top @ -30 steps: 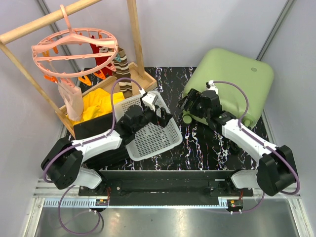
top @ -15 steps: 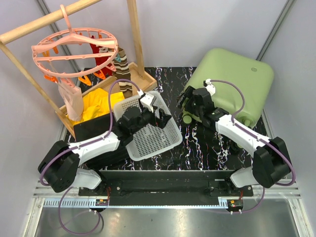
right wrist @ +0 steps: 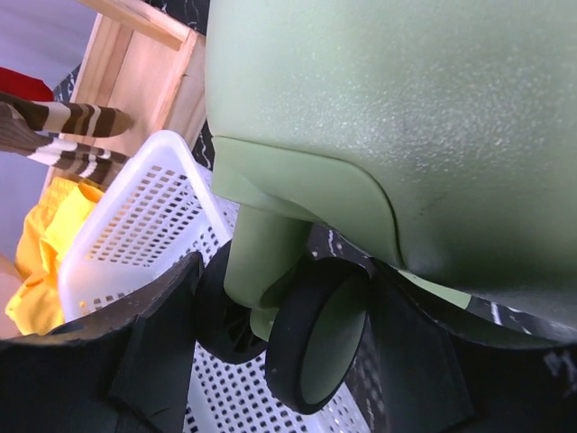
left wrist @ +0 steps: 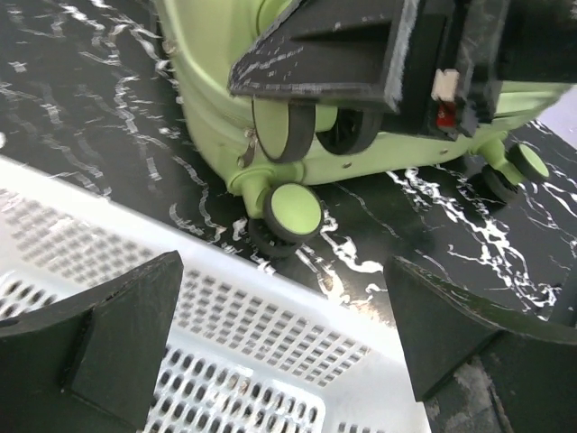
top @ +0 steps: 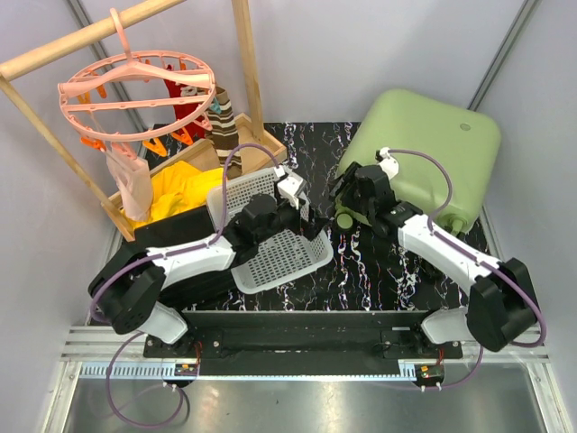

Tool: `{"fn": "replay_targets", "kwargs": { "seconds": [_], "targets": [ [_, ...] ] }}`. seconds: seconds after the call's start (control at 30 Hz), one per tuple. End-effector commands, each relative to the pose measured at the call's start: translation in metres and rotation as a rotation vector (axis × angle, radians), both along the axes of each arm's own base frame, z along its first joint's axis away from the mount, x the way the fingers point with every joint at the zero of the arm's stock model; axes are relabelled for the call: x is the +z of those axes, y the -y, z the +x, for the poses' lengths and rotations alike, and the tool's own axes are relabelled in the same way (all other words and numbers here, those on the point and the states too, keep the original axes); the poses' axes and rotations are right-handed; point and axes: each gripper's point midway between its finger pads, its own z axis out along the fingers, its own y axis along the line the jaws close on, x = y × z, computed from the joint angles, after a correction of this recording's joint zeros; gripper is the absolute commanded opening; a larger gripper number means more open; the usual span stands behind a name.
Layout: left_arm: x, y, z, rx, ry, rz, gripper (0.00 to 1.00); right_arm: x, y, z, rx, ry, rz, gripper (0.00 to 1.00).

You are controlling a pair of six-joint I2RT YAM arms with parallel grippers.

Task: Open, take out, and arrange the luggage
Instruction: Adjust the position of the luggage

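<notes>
Here we count one luggage [top: 424, 144], one basket [top: 270, 259]. Left end effector [left wrist: 281, 262]: released; right end effector [right wrist: 287, 271] straddles a half-hidden wheel [right wrist: 315, 336], grasping or not we cannot tell.

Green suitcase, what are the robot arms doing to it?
The right pincer straddles a small dark wheel at the corner of the large light-green hard-shell suitcase, which is shut; I can't tell if it's squeezing. The left pincer hangs open over the white perforated plastic basket beside it.

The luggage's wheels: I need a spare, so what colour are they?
The wheels have light-green hubs in dark tyres, matching the luggage; left wrist view shows it best.
</notes>
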Motion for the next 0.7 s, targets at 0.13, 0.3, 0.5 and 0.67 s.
{"fn": "replay_targets", "kwargs": {
  "seconds": [0.13,0.3,0.5,0.67],
  "targets": [
    [0.042,0.048,0.002,-0.094,0.068,-0.127,0.98,0.031,0.053,-0.017,-0.133,0.095,-0.113,0.16],
    [0.051,0.065,-0.010,-0.174,0.048,-0.175,0.98,0.030,0.076,-0.035,-0.180,0.089,-0.163,0.16],
    [0.054,0.083,-0.025,-0.255,0.008,-0.226,0.98,0.039,0.095,-0.050,-0.200,0.110,-0.201,0.18],
    [0.033,0.099,-0.031,-0.253,-0.033,-0.209,0.95,0.045,0.089,-0.052,-0.164,0.122,-0.180,0.18]
  ]
}}
